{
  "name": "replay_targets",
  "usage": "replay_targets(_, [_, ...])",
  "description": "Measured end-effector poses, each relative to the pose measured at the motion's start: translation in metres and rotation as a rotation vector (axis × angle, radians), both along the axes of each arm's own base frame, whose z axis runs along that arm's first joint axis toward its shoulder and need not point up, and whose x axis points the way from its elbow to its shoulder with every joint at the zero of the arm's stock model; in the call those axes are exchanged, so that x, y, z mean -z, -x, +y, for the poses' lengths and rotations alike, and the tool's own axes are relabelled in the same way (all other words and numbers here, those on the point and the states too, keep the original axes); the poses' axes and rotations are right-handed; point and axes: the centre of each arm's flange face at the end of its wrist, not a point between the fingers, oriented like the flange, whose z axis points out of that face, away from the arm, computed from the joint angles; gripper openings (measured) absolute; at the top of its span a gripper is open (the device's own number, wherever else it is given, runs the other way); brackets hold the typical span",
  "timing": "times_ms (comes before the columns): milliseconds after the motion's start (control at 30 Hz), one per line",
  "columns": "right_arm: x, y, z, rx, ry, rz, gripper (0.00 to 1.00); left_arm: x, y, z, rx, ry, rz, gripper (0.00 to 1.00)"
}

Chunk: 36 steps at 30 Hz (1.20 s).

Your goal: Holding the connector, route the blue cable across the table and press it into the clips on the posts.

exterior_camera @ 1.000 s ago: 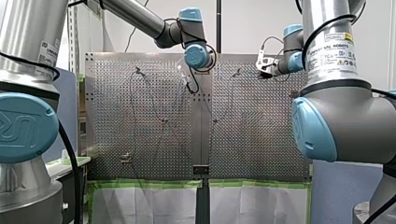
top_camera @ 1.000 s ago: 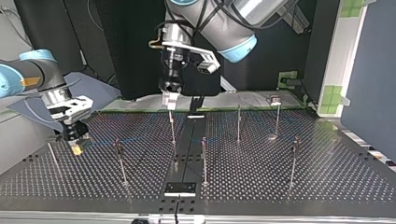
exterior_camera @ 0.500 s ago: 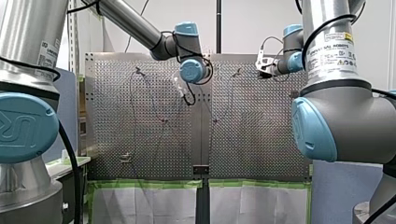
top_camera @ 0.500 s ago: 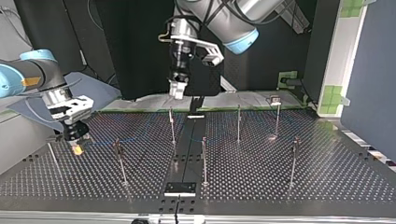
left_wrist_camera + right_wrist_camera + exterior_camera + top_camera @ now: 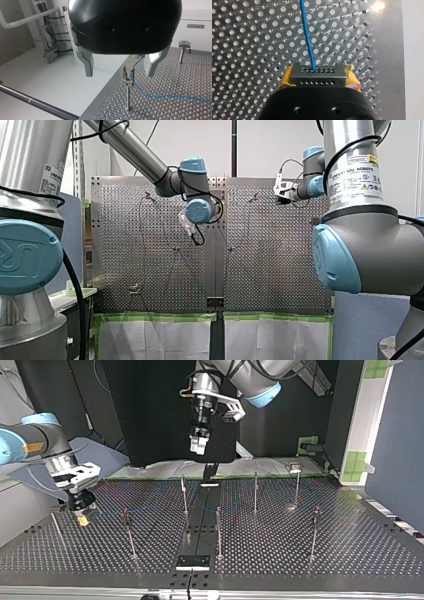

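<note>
Our left gripper (image 5: 199, 447) hangs spread wide above the posts (image 5: 184, 495); our right gripper (image 5: 318, 69), low, clamps the connector (image 5: 317, 77).

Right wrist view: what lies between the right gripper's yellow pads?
The right wrist view shows the dark connector clamped there, blue cable running out of it.

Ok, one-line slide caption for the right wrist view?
My right gripper, yellow-padded, clamps the dark rectangular connector; its thin blue cable runs ahead over the perforated metal table.
</note>
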Motion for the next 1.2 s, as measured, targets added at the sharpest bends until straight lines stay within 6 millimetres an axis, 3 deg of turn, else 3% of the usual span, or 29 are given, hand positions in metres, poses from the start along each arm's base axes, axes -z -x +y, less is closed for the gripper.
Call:
replay_targets(267, [0.0,-0.004,0.002,-0.005,0.0,0.0,0.0,0.02,0.009,0.009,0.002,-0.01,0.009,1.0])
replay_targets(900, [0.003,-0.008,0.004,0.048,-0.007,0.001,0.0,0.095,0.055,0.053,0.002,-0.138,0.143,1.0])
replay_targets(1200, [0.001,-0.007,0.004,0.062,-0.003,0.001,0.0,0.112,0.068,0.065,0.003,-0.171,0.177,1.0])
